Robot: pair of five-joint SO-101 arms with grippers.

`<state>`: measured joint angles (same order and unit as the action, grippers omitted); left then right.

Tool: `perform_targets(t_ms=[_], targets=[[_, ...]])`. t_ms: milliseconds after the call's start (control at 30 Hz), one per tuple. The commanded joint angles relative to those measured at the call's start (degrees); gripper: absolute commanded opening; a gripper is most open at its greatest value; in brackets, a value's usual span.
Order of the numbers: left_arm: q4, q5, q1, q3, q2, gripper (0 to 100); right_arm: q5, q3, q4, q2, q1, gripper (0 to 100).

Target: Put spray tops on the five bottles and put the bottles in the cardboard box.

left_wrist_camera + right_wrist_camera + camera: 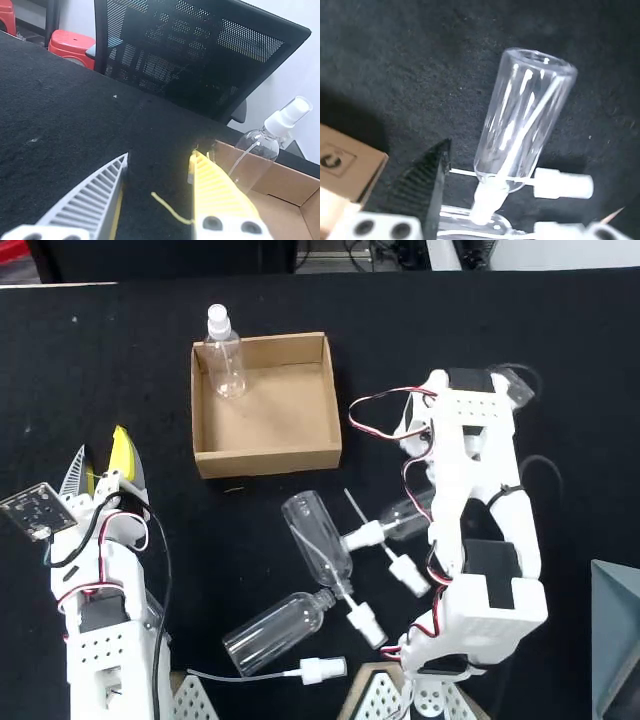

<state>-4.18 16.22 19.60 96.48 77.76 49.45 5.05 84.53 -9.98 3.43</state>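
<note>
In the high view, a capped bottle is seen standing in a corner of the cardboard box. Other bottles and loose spray tops are strewn nearby. In the left wrist view, the left gripper is held spread beside the box. In the right wrist view, the right gripper is spread, and the neck of a lying bottle is seen between its fingers.

The black surface carries a cardboard box toward 11 o'clock; bottles and spray tops lie toward 6 o'clock.

Mesh chair (red stool beside) behind black table.
</note>
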Motion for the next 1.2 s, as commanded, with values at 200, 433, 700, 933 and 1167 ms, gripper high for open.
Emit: perform_targets(t_ms=[200,433,700,933,1167], targets=[[0.26,-0.44,0.31,1.45,0.53,19,-21.98,-1.8,-0.7,5.14,1.76,48.1],[0.26,-0.44,0.31,1.45,0.53,19,-35.69,-4.26,-0.26,5.14,1.76,48.1],[0.26,-0.53,0.31,1.45,0.53,19,-48.09,-5.32,-0.18,5.14,1.85,48.1],[0.26,-0.53,0.31,1.45,0.53,19,-69.54,-8.75,5.1,5.49,4.75,48.3],[0.26,-0.53,0.31,1.45,0.53,19,-88.26,-11.38,13.36,5.49,2.64,48.2]])
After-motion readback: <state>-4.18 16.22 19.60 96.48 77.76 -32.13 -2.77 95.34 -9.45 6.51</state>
